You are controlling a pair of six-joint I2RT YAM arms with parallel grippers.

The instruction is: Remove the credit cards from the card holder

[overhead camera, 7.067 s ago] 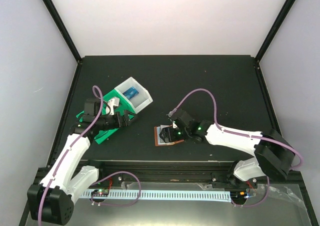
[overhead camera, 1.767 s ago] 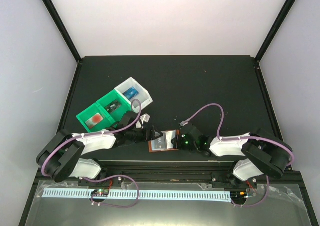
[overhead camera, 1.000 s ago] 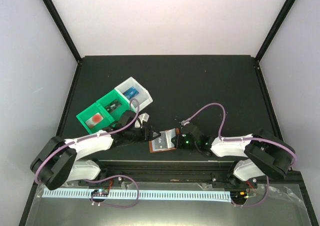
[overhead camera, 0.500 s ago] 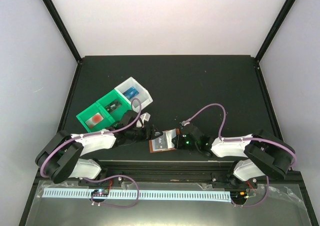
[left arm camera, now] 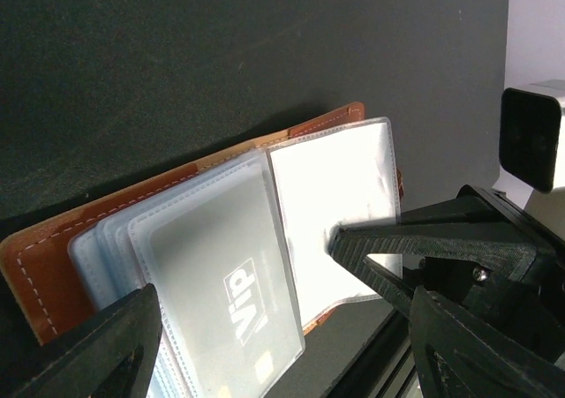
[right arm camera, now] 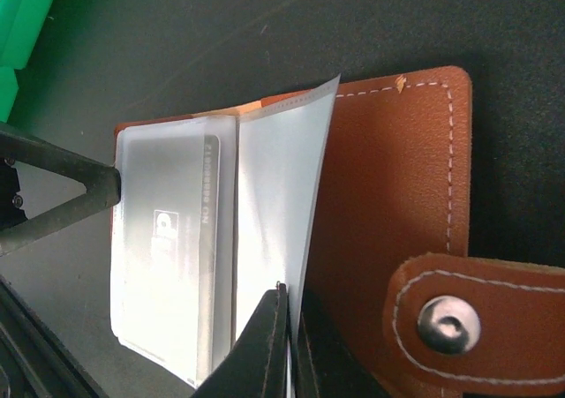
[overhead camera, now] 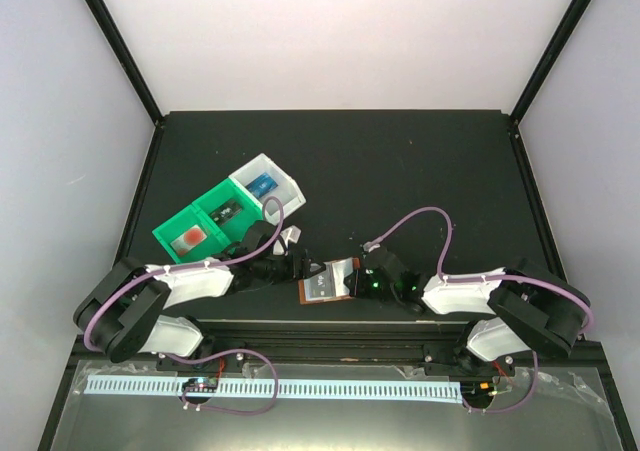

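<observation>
Top view. Your card holder lies open on the counter, near its 6 o'clock edge. The left tool stands just at the holder's 9 o'clock side, and the right tool is at its 3 o'clock side. The bin tray sits apart at the holder's 10 o'clock, with a blue card in its white compartment.

Left wrist view. The holder's brown cover carries a fan of clear pockets. A VIP card lies inside the front pocket. Your left tool is spread wide, its fingers at 7 and 5 o'clock of the frame, gripping nothing.

Right wrist view. Your right tool is closed tight at 6 o'clock, pinching the edge of one clear pocket, which stands raised off the brown cover. The snap tab lies at 4 o'clock. A left tool finger enters at 9 o'clock beside the pockets. You cannot tell whether it touches them.
</observation>
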